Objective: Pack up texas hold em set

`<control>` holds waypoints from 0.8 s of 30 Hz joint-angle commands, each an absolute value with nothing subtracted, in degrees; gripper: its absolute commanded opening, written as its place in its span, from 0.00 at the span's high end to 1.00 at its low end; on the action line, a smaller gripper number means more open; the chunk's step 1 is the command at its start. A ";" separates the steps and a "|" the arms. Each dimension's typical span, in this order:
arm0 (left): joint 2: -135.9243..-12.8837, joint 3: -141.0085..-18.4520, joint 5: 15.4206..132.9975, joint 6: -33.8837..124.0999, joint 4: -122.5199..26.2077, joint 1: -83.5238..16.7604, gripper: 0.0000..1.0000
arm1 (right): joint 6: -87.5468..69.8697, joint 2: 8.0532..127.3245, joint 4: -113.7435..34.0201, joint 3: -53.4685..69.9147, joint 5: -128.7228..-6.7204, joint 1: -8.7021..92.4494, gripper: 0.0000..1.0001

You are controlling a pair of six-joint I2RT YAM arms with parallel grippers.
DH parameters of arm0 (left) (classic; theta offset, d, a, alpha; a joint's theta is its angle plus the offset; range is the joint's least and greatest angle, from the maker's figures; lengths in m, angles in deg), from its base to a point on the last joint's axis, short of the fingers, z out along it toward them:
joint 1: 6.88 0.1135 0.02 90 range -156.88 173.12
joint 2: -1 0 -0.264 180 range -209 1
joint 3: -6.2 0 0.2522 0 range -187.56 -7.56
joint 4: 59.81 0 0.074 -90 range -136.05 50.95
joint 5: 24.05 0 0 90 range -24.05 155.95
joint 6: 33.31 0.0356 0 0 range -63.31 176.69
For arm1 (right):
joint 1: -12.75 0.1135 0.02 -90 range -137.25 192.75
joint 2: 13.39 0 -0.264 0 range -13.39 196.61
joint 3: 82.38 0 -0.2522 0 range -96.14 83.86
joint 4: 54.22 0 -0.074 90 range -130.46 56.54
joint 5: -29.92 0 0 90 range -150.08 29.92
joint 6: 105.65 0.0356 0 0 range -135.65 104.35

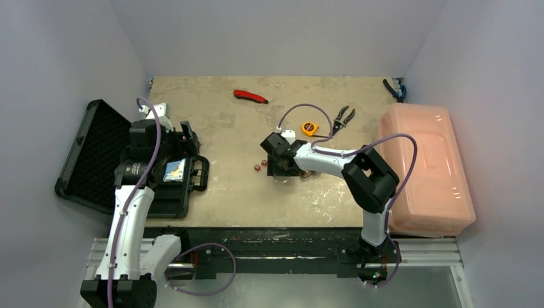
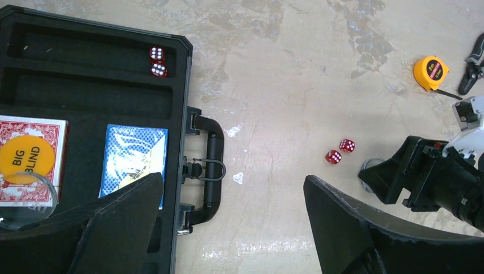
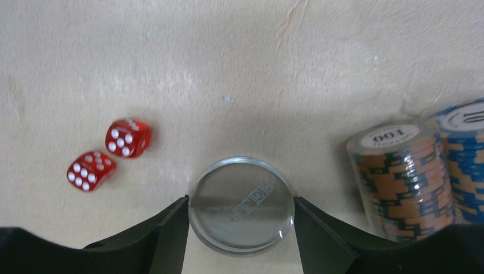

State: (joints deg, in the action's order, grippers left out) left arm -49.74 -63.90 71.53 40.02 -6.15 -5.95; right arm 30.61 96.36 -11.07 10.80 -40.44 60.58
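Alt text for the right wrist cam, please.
The right tool grips a clear round disc by its sides, flat on the beige table. Two red dice sit to its left. An orange-striped chip stack marked 100 and a blue chip stack stand to its right.

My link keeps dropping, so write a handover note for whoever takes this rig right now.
Left gripper: open, empty, over the case edge.
Right gripper: shut on clear disc lying on the table.
Packed: red deck, blue deck, yellow Big Blind button, second disc, two dice.
Left: that clear disc, loose dice, orange chip stack, blue chip stack, then closing the lid.
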 commanded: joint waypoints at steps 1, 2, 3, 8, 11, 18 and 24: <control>-50.16 -63.20 73.59 41.48 -9.22 -6.38 0.07 | 28.68 92.28 -13.98 14.24 -44.57 61.44 1.00; -50.46 -63.20 73.66 41.45 -9.28 -6.40 0.07 | 28.31 91.98 -14.28 14.44 -44.61 61.44 1.00; -50.66 -63.20 73.80 41.56 -9.29 -6.36 0.07 | 28.03 91.77 -14.42 14.57 -44.74 61.44 1.00; -50.87 -62.76 74.83 41.87 -10.32 -6.36 0.07 | 27.21 91.18 -14.10 14.79 -44.75 61.44 1.00; -50.94 -62.30 76.84 42.13 -11.33 -6.36 0.07 | 26.56 89.58 -15.44 16.22 -45.54 61.44 1.00; -51.07 -60.66 85.93 42.56 -15.35 -6.38 0.09 | 25.94 83.22 -19.55 20.20 -47.38 61.35 1.00; -51.88 -59.47 94.04 41.32 -18.81 -6.36 0.10 | 26.71 78.97 -19.78 21.53 -46.66 61.35 1.00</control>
